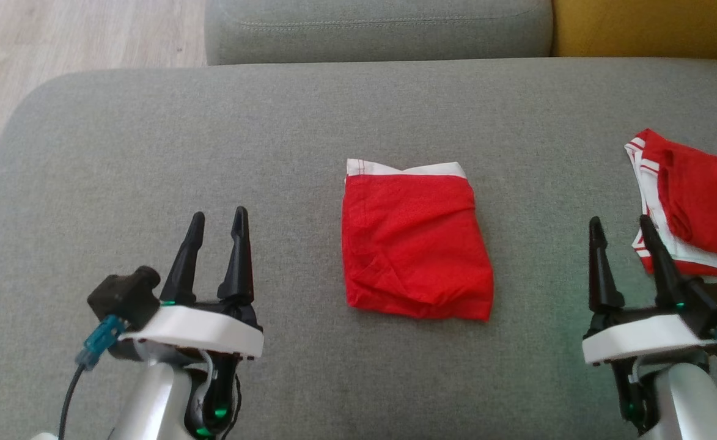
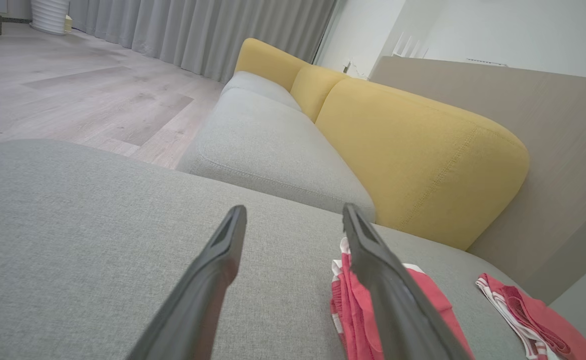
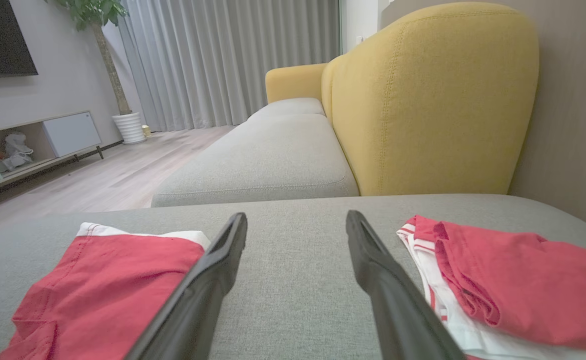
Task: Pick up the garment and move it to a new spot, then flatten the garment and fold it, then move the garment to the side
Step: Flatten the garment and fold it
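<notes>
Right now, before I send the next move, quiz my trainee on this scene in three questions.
1. True or false: the left tool holds the folded red garment.
2. Which is nearer the red-and-white pile: A) left tool, B) right tool?
3. Fill in: the folded red garment's white band lies on its edge ___ from the robot.
Key: 1 false, the left tool is open and empty; 2 B; 3 farthest.

Two red garments with white bands lie on the big grey cushion [image 1: 150,122]: one folded garment [image 1: 416,244] in the middle and one rumpled garment [image 1: 694,208] at the right edge. There are two grippers, the left gripper [image 1: 219,212] and the right gripper [image 1: 619,219], each with two dark fingers [image 1: 238,256]. Three yellow back cushions [image 2: 422,160] stand behind.
</notes>
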Available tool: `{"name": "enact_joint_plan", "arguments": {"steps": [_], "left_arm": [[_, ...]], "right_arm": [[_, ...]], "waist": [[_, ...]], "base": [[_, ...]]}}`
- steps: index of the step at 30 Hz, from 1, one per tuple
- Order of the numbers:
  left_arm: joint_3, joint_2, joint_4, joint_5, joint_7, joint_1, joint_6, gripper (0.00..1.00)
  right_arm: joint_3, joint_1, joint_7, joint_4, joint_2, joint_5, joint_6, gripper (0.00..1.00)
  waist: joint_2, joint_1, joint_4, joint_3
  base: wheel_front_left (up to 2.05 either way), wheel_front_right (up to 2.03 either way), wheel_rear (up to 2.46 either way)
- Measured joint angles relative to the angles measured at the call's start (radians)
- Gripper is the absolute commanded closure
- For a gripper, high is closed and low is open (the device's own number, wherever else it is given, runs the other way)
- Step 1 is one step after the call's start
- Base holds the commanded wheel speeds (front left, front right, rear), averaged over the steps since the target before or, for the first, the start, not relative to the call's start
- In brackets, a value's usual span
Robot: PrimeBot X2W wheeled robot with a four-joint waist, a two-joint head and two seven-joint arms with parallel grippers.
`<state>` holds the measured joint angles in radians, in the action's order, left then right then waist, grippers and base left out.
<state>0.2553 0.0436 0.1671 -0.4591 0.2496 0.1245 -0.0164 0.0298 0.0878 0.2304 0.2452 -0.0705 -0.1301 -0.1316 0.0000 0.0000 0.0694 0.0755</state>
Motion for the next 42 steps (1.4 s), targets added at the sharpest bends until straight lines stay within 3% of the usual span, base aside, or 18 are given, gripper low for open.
{"name": "enact_joint_plan", "arguments": {"steps": [8, 9, 10, 18, 30, 42], "left_arm": [[0.003, 0.0, 0.0, -0.003, 0.0, 0.0, 0.0, 0.0], [0.005, 0.0, 0.0, -0.003, 0.0, 0.001, 0.0, 0.0], [0.008, 0.0, 0.0, -0.003, 0.0, 0.001, 0.0, 0.0], [0.027, 0.0, 0.003, -0.019, 0.0, 0.003, -0.001, 0.0], [0.041, 0.0, 0.019, -0.019, 0.0, 0.004, -0.001, 0.0], [0.043, 0.0, 0.022, -0.019, 0.0, 0.004, -0.007, 0.0]], "right_arm": [[0.023, 0.002, 0.009, -0.006, 0.005, 0.019, 0.0, 0.0], [0.019, 0.003, 0.009, -0.007, 0.005, 0.02, 0.0, 0.18], [0.011, 0.004, 0.009, -0.007, 0.005, 0.02, 0.0, 0.99], [-0.15, 0.039, 0.007, 0.025, -0.012, 0.028, 0.0, 1.0], [-0.292, 0.14, -0.021, 0.255, -0.093, 0.005, 0.0, 1.0], [-0.523, 0.208, -0.037, 0.397, -0.119, -0.105, 0.0, 1.0]], "waist": [[0.0, 0.0, 0.018, 0.009], [0.0, 0.0, 0.024, 0.011], [0.0, 0.0, 0.032, 0.013], [0.0, 0.0, 0.125, 0.039], [0.0, 0.0, 0.262, 0.072], [0.0, 0.0, 0.292, 0.077]], "base": [[0.0, 0.0, 0.0], [0.0, 0.0, 0.0], [0.0, 0.0, 0.0], [0.0, 0.0, 0.0], [0.0, 0.0, 0.0], [0.0, 0.0, 0.0]]}}
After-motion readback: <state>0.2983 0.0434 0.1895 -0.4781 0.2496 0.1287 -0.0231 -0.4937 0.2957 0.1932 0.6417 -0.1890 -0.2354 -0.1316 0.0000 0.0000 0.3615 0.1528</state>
